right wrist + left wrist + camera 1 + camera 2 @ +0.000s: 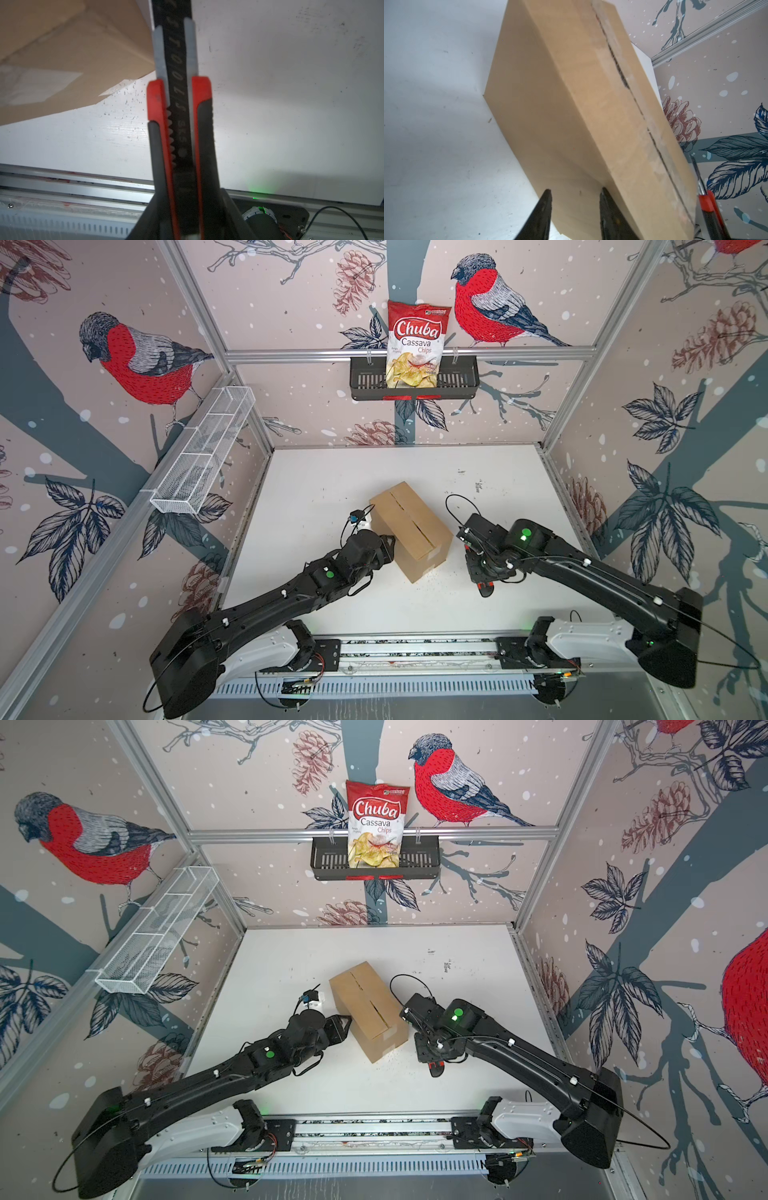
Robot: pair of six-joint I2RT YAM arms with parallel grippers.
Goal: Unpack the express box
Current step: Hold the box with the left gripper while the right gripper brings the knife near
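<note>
**Box shut at table centre, knife clamped on the right**

The box (pixel 409 526) sits about the middle of the white table (pixel 311 489), its long axis running from 11 o'clock to 5 o'clock in both top views. Its top flaps lie flat. A seam (pixel 623 76) runs the length of the top under clear tape, and in the left wrist view it shows as a dark gap along part of its run. Cardboard crumbs (pixel 124 99) are scattered on the table by the box's 5 o'clock corner.

The left gripper (pixel 576 198) is at the box's 8 o'clock side, close against the long wall near its lower end. Its 2 fingers (pixel 545 212) stand apart with nothing between them. Whether a tip touches the cardboard I cannot tell.

The right gripper (pixel 188 199) is at the box's 4 o'clock, apart from the carton. It is clamped on a red and black knife (pixel 180 124), whose blade slide is pushed out past the red collar. In a top view the knife's red end (pixel 484 587) pokes out below the gripper toward 6 o'clock.

On the back wall at 12 o'clock a black basket (pixel 457 381) holds a chips bag (pixel 417 339). A white wire basket (pixel 199 456) hangs on the side wall at 10 o'clock
</note>
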